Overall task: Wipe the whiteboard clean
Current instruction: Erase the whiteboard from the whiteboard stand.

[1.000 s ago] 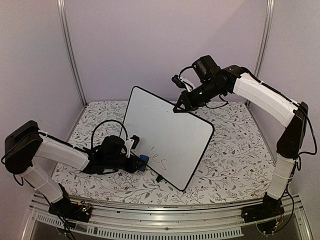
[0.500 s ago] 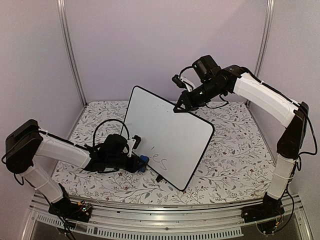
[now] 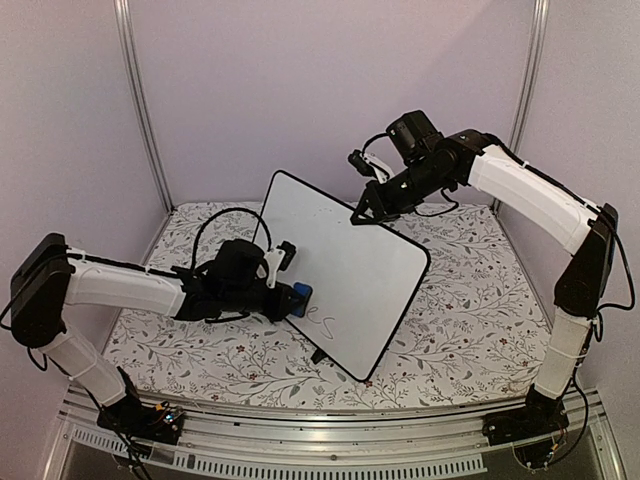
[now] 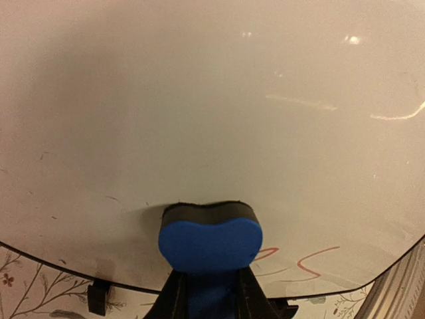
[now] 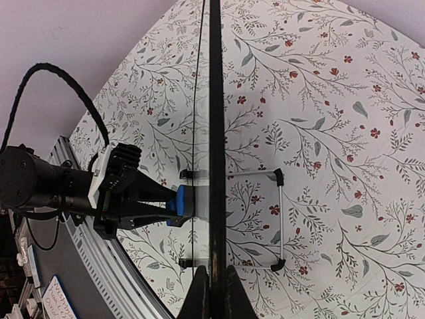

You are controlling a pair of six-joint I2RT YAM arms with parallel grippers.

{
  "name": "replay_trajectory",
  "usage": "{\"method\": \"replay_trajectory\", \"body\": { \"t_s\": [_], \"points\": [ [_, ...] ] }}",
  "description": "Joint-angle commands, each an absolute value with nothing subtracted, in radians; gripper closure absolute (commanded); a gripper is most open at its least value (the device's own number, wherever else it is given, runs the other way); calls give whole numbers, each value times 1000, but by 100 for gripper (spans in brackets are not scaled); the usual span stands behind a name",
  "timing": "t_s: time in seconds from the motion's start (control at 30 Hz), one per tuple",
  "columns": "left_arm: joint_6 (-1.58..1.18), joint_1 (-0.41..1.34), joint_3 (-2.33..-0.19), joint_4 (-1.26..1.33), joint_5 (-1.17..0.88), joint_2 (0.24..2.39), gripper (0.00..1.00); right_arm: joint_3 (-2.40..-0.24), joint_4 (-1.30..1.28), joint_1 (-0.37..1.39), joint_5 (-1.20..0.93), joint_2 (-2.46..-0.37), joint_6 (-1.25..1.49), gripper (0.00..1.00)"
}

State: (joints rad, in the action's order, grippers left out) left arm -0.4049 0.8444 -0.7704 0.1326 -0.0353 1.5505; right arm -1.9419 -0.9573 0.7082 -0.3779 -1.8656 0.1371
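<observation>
Top view: board (image 3: 340,270) stands tilted near the centre of the table (image 3: 480,300), its face turned toward 7 o'clock.
Right gripper (image 3: 362,213) sits at the board's top edge, about 12 o'clock of board centre. In the right wrist view its fingers are pinched together on the thin black rim (image 5: 214,100), one on each side.
Left gripper (image 3: 284,297) reaches in from 9 o'clock, with its fingers clamped on a blue eraser (image 3: 299,298).
Left wrist view: the eraser's (image 4: 210,242) dark pad is pressed against the white face (image 4: 212,119), low on the board.
Writing (image 4: 312,262) lies just beside the eraser at about 4 o'clock, near the bottom rim.
Wire stand (image 5: 280,219) shows behind the board in the right wrist view.
</observation>
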Motion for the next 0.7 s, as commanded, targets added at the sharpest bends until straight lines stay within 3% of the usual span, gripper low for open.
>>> {"method": "replay_trajectory", "body": {
  "t_s": [0.0, 0.33, 0.67],
  "points": [
    [-371, 844, -842, 249, -5, 1571, 100, -1896, -1065, 761, -414, -1908, 34, 100],
    [-387, 838, -864, 198, -3, 1592, 100, -1898, -1064, 761, -418, -1910, 35, 100],
    [-500, 871, -726, 187, 56, 1623, 100, -1898, -1063, 761, -416, -1905, 33, 100]
  ]
}}
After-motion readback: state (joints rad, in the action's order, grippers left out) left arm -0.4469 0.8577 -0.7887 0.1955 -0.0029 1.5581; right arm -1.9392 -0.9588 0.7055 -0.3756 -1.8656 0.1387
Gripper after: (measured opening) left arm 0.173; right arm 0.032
